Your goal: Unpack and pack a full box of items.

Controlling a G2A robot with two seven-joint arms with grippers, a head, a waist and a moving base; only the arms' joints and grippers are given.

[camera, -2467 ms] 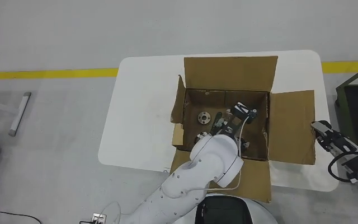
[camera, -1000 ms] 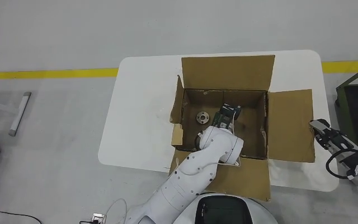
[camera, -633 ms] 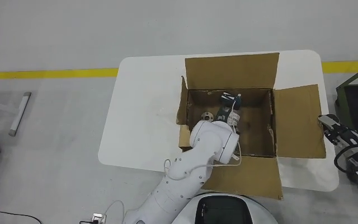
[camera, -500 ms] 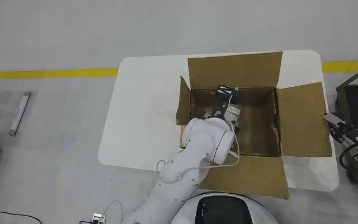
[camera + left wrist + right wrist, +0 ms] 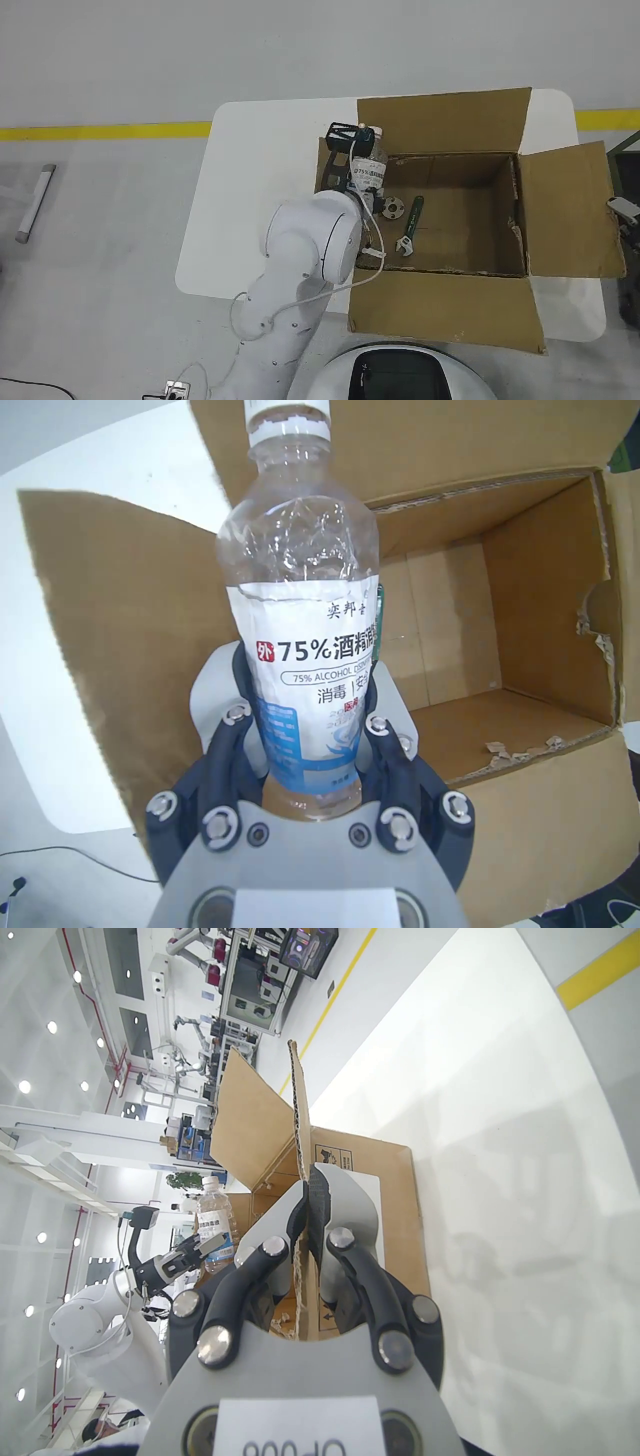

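Observation:
A clear bottle (image 5: pixel 366 170) with a white and blue label is held upright in my left gripper (image 5: pixel 352 160), over the open cardboard box's (image 5: pixel 440 122) left wall. In the left wrist view the fingers (image 5: pixel 235 725) clamp the bottle (image 5: pixel 300 615) low on its label, with the box (image 5: pixel 525 610) behind it. A metal flange (image 5: pixel 396 208) and a green wrench (image 5: pixel 408 226) lie on the box floor. My right gripper (image 5: pixel 307 1208) is shut on the edge of the box's right flap (image 5: pixel 299 1113), at the table's right edge (image 5: pixel 622 208).
The box stands on a white table (image 5: pixel 260 200) with bare surface to its left. All its flaps are folded outward. Torn cardboard bits (image 5: pixel 520 747) cling to the rims of the box's front and right walls. A yellow floor line (image 5: pixel 100 130) runs behind the table.
The left arm lifted the bottle out of the box and carried it left to the box's left wall. The box slid right, with the right gripper on its flap.

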